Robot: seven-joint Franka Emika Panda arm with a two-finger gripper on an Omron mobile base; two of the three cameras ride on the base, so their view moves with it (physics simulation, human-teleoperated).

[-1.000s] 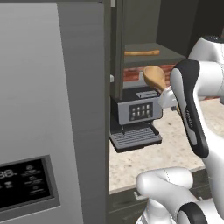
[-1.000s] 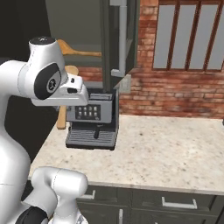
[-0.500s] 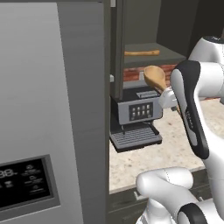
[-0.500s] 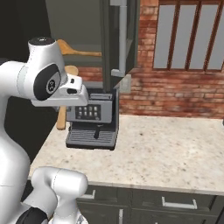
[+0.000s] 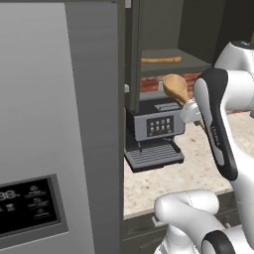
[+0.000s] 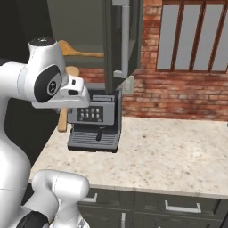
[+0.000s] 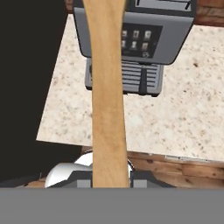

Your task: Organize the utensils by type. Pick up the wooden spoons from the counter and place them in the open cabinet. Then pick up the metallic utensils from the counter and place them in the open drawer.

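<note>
My gripper [image 7: 110,177] is shut on the handle of a light-brown wooden spoon [image 7: 107,87], which runs up the middle of the hand view. From the left base this spoon's round bowl [image 5: 176,87] rises above my gripper [image 5: 192,108], just below the cabinet's grey shelf [image 5: 196,65]. Another wooden spoon [image 5: 161,60] lies flat on that shelf, and it appears again from the right base [image 6: 82,52]. The held spoon [image 6: 63,119] hangs in front of the coffee machine, above the beige speckled counter [image 6: 169,156]. The metallic utensils are out of view.
A grey coffee machine [image 5: 154,129] stands on the counter under the cabinet. A tall grey refrigerator [image 5: 54,124] fills the left side. The cabinet's open door [image 6: 120,40] hangs edge-on above the machine. A brick wall with a window [image 6: 191,35] is behind the counter.
</note>
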